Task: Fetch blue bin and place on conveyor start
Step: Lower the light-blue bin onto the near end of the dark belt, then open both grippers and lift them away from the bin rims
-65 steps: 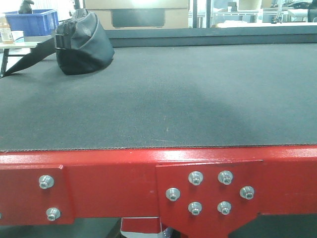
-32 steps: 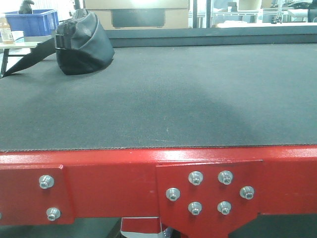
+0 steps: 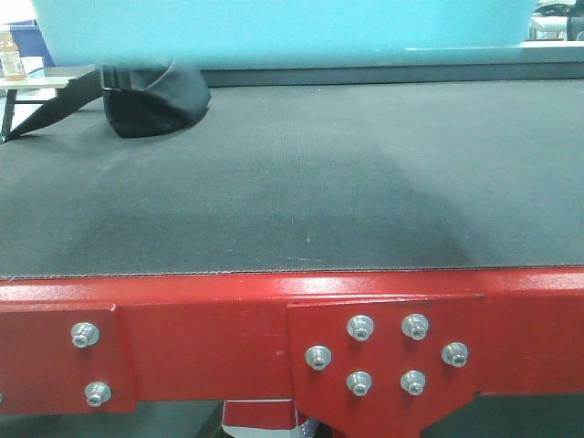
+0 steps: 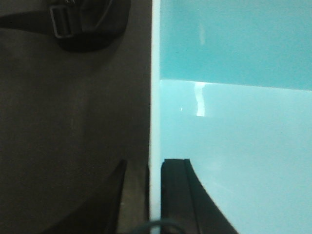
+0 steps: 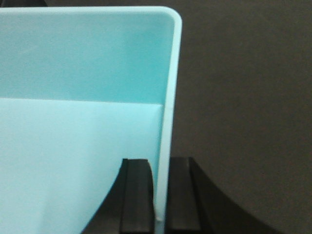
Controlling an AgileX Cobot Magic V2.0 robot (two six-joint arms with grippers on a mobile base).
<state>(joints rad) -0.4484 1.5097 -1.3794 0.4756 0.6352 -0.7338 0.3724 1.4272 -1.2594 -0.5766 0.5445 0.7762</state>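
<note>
**A:** Where is the blue bin (image 3: 283,32)?

**B:** In the front view it fills the top of the picture, a pale aqua wall stretching nearly edge to edge over the far part of the conveyor start (image 3: 292,173). Its lower edge cuts across the top of the black bag (image 3: 155,105) lying at the belt's far left. Dark belt shows below that edge, so the bin looks raised, though I cannot tell for sure that it is clear of the surface.

**A:** And the left gripper (image 4: 155,168)?

**B:** It is clamped on the bin's thin side wall. The wall runs straight up the wrist picture between the two black fingers (image 4: 134,195). One is outside, over the dark belt, and the other is inside, against the aqua interior. Both sit tight to the plastic.

**A:** Is the right gripper (image 5: 158,168) the same?

**B:** It mirrors the left. The opposite wall stands between its fingers, one inside the bin and one outside over the belt, both pressed on the rim. The bin's rounded corner shows further along that wall.

**A:** What is nearest the camera?

**B:** The red frame (image 3: 201,338) with its silver hex bolts (image 3: 360,327) runs along the belt's near edge, well apart from the bin.
</note>
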